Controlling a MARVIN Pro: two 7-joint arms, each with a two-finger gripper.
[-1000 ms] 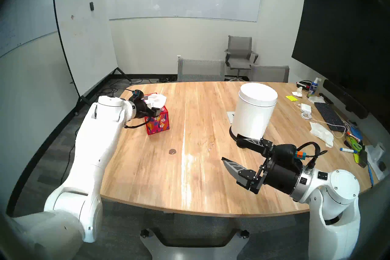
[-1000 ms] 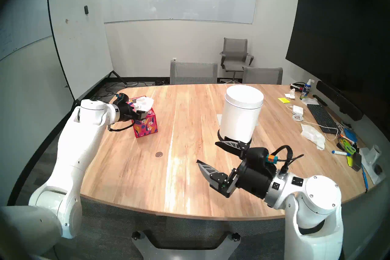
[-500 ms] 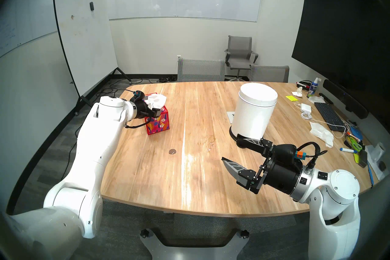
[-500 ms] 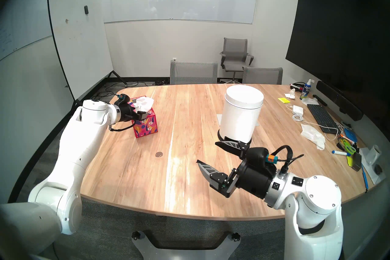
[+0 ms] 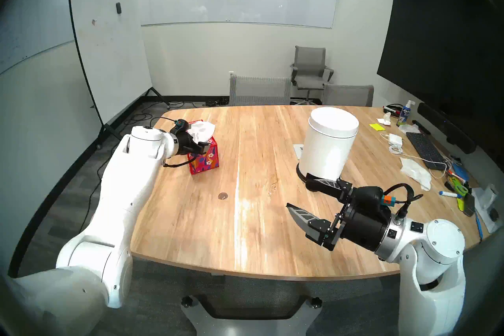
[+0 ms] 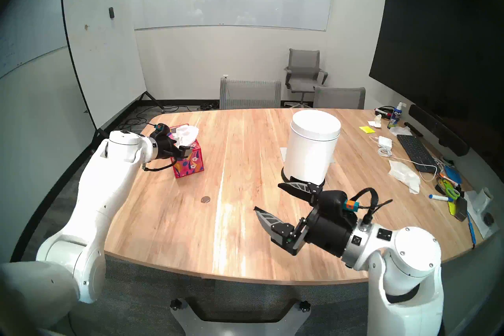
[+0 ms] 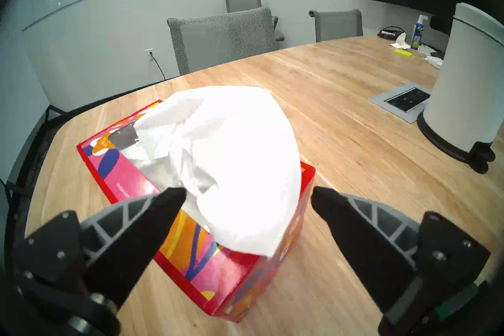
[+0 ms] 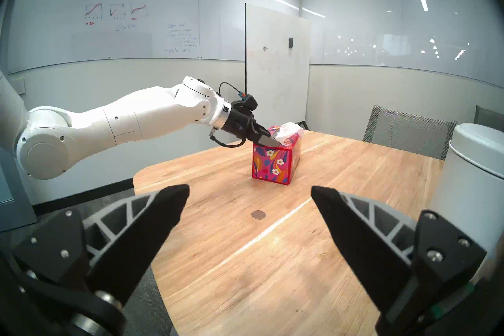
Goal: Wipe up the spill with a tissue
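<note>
A white tissue (image 7: 231, 158) sticks up out of a red floral box (image 7: 191, 245) at the table's far left. My left gripper (image 7: 248, 195) hovers open at the near side of the box top, one finger on each side of the tissue's lower fold, gripping nothing. In the head view the left gripper (image 5: 200, 146) partly covers the box (image 5: 204, 162) and the tissue (image 5: 201, 129). The spill (image 5: 223, 195), a small round dark blot, lies on bare wood nearer to me. My right gripper (image 5: 297, 193) hangs open and empty right of the spill (image 8: 258, 215).
A tall white lidded bin (image 5: 330, 147) stands just behind the right gripper. Along the right edge lie a keyboard (image 5: 424, 148), rumpled white papers (image 5: 416, 170), cables, markers and a spray bottle. Grey chairs (image 5: 259, 91) stand beyond the far edge. A grey power panel (image 7: 401, 101) sits in the tabletop.
The left arm has crept a little down and right, bringing its open gripper closer over the box and tissue. The right arm has not moved.
</note>
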